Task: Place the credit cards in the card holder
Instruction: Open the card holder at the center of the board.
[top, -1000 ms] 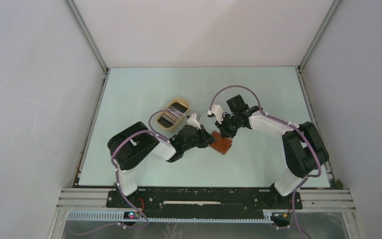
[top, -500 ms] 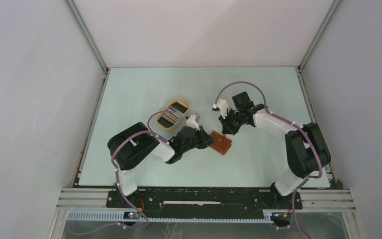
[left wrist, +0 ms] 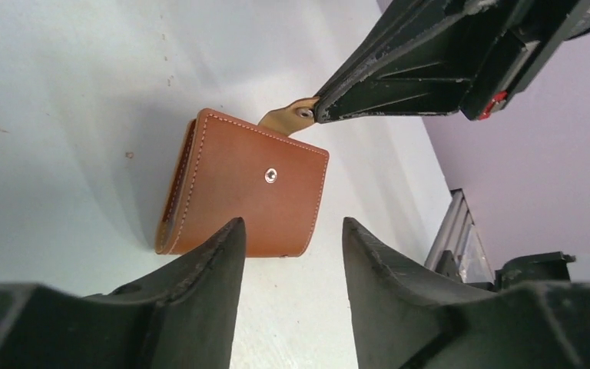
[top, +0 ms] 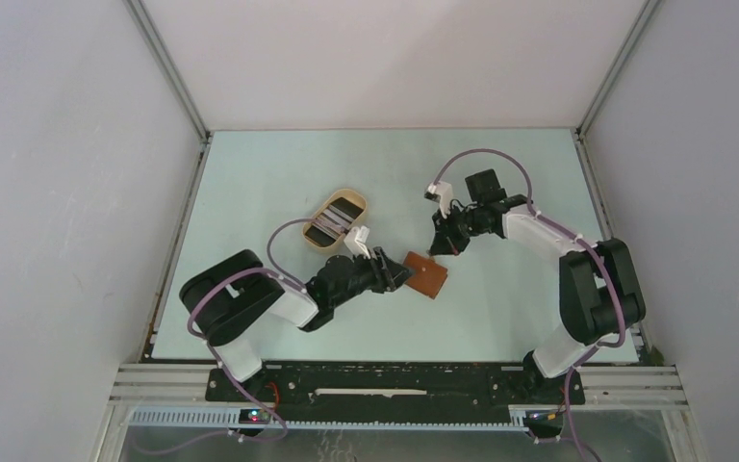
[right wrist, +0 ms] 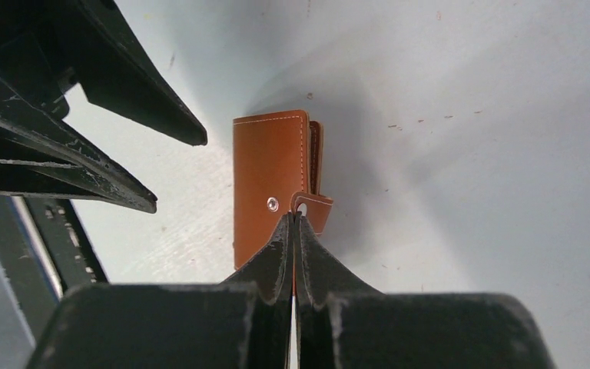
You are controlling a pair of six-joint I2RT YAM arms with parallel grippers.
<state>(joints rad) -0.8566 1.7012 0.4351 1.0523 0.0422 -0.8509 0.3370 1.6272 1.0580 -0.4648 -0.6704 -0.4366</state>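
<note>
The reddish-brown card holder [top: 427, 278] hangs folded shut above the table, its snap tab [left wrist: 292, 118] undone and lifted. My right gripper [right wrist: 295, 218] is shut on that tab at the holder's far edge [right wrist: 267, 169]. My left gripper [left wrist: 292, 227] is open just short of the holder's near edge [left wrist: 246, 184], not touching it. From above, the left gripper [top: 402, 274] sits left of the holder and the right gripper [top: 439, 249] just behind it. The credit cards [top: 328, 226] stand stacked in a tan oval tray.
The tan oval tray [top: 347, 200] stands behind and left of the card holder, close to the left arm's cable. The metal frame rails run along the table's left and right edges.
My left gripper has opened, let go of the card holder and drawn back slightly, its arm swinging left. My right gripper, still shut on the tab, has risen slightly.
</note>
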